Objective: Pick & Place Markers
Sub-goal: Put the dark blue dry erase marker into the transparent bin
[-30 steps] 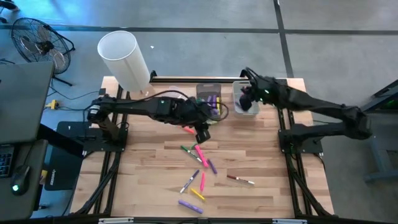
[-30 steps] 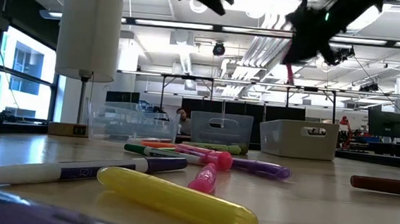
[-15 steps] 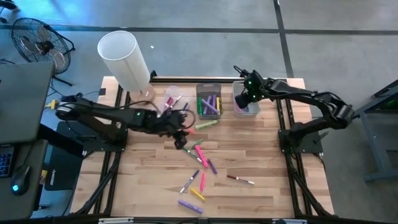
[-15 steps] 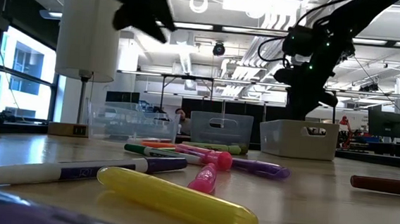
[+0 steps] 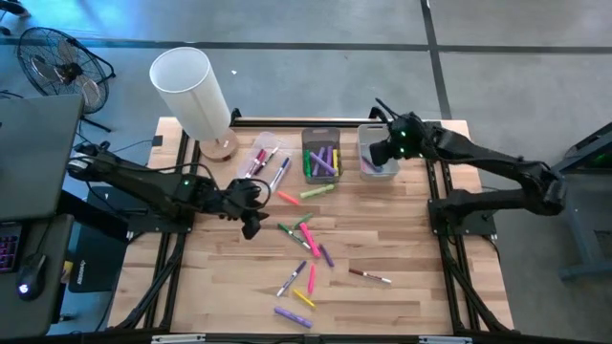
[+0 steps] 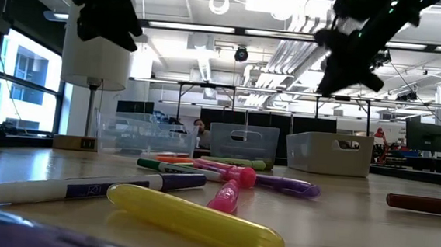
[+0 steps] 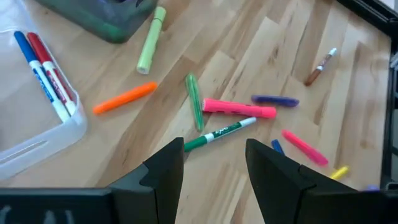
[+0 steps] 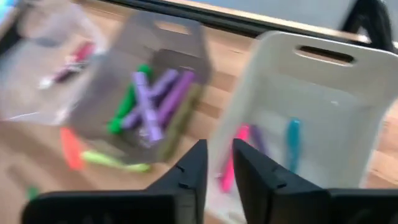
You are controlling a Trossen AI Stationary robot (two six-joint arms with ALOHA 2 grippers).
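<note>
Several loose markers (image 5: 306,241) lie flat on the wooden table's middle, among them a pink one (image 7: 239,110) and a green one (image 7: 194,101). My left gripper (image 5: 251,227) hovers left of this scatter, open, with nothing between its fingers (image 7: 214,158). My right gripper (image 5: 380,155) hangs above the white bin (image 5: 379,141) at the far right. Its fingers stand a little apart around nothing (image 8: 219,163). A pink and a blue marker lie inside the white bin (image 8: 348,99). The grey bin (image 8: 168,43) holds purple and green markers.
A clear bin (image 5: 251,153) with red and blue markers (image 7: 46,74) stands left of the grey bin (image 5: 322,137). A white-shaded lamp (image 5: 191,88) stands at the far left corner. An orange and a light-green marker (image 5: 316,192) lie just in front of the bins.
My left gripper has swept from over the table's middle toward the left edge and sunk a little. My right gripper dipped to the white bin and has risen again. The pink marker that hung below it a second ago is no longer there.
</note>
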